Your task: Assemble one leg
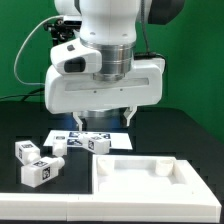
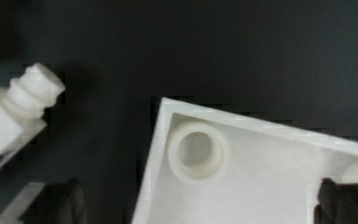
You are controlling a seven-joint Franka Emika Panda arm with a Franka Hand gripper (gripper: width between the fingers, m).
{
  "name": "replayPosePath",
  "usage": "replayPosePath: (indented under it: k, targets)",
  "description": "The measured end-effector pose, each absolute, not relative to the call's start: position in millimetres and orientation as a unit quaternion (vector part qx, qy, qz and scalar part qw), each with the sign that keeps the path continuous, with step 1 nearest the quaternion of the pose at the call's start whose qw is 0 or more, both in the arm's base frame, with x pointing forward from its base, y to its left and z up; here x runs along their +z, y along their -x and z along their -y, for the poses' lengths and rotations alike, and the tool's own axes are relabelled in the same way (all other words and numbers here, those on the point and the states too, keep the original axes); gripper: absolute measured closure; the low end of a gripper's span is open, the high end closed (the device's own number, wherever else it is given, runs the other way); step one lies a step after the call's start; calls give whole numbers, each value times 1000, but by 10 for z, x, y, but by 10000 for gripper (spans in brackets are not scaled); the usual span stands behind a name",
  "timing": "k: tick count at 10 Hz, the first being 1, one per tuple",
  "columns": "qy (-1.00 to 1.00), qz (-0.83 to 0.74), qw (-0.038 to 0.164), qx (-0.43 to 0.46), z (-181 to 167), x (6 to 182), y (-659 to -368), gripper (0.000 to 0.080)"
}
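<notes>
The gripper [image 1: 109,121] hangs spread and empty above the table, nothing between its fingers; directly under it sits a corner of the panel [image 2: 265,150], with a round socket [image 2: 197,152] roughly beneath the gap. The leg [image 2: 30,92] is not below the gripper at all; it lies on the table out beyond one finger, apart from the panel edge, stub end showing (its exact tilt is lost in blur). Spare legs [image 1: 37,172] lie to the exterior view's left of the gripper and lower; the marker board [image 1: 72,135] lies on the table behind it. The likely trouble: dropping from here would land the fingers on the panel rim, not the leg; the gripper needs to shift sideways first. Once it is over the leg, the outer finger could knock another white part that seems to lie just beside it; an off-centre pinch could twist the leg so its stub misses the socket.
</notes>
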State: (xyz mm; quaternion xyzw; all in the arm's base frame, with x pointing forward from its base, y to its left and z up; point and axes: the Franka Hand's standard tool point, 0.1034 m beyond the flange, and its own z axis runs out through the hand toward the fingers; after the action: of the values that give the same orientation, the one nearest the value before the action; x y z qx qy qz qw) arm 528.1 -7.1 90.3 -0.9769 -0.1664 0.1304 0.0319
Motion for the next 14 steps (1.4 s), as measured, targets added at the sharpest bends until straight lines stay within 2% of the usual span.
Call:
replayPosePath:
  k: [1, 2, 4, 6, 8, 10, 12, 14]
  targets:
    - [973, 188, 31, 130, 57, 882, -5256, 151]
    - [968, 215, 21, 131, -4, 798, -5084, 151]
    - [962, 222, 10, 159, -88, 626, -4544, 151]
    - [962, 221, 8, 157, -83, 615, -4541, 151]
    - [952, 207, 0, 225, -112, 560, -4493, 151]
    - [935, 191, -35, 298, 41, 365, -4209, 151]
    - [916, 156, -61, 364, 82, 375, -4148, 151]
    - [889, 151, -68, 428, 54, 330, -4067, 151]
